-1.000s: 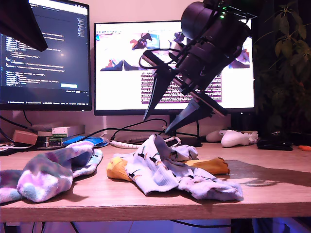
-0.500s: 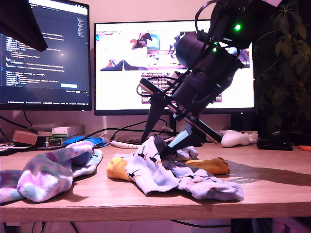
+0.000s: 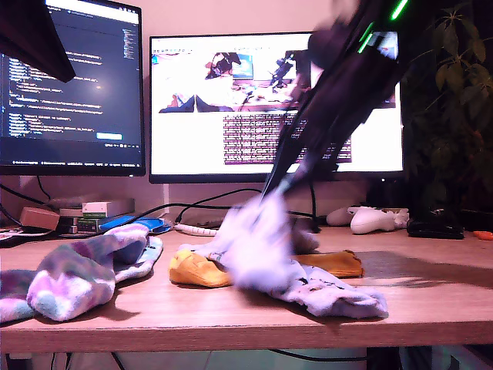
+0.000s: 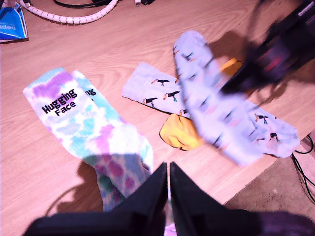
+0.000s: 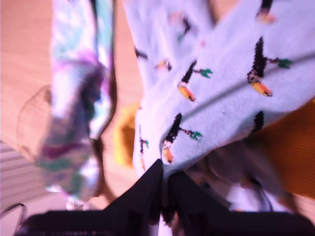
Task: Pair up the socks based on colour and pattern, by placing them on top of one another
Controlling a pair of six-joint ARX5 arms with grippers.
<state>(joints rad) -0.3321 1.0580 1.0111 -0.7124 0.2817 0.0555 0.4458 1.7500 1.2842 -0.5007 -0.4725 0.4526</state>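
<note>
My second gripper (image 5: 162,179) pinching one pale blue bird-print fabric sock (image 4: 216,110) lifted off the wooden desk (image 4: 98,54), a second bird-print sock (image 4: 150,91) lying flat beneath, plain mustard-yellow sock (image 4: 179,132) under both, tie-dye pastel socks (image 4: 83,123) at nine o'clock of them in the first wrist view, my first gripper (image 4: 169,184) with fingers pressed together, empty.

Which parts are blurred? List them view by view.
Exterior view: my second arm and the lifted bird sock are smeared by motion, while the tie-dye sock and monitors are sharp. First wrist view: the same sock and arm are smeared, but the lettering on the tie-dye sock is crisp. Second wrist view: soft all over.
</note>
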